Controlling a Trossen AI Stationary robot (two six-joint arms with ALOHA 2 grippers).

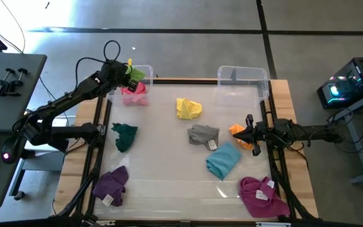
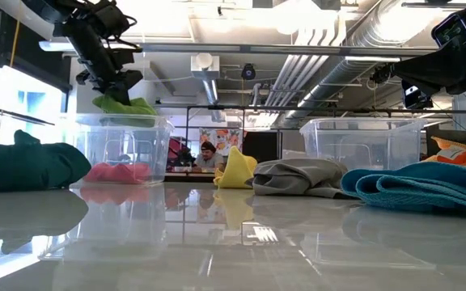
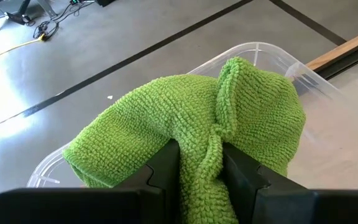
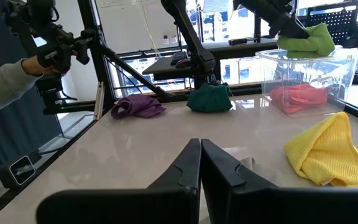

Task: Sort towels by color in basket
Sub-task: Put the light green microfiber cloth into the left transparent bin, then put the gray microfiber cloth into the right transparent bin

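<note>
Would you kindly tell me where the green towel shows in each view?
High view: green towel in the left gripper, over the left bin.
Low view: upper left, above that bin.
Left wrist view: centre, between the fingers.
Right wrist view: top right.
Shared landmark: the pink towel in the bin.

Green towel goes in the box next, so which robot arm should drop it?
The left. Its gripper already holds the green towel over the clear bin holding the pink towel. The right gripper is far off.
</note>
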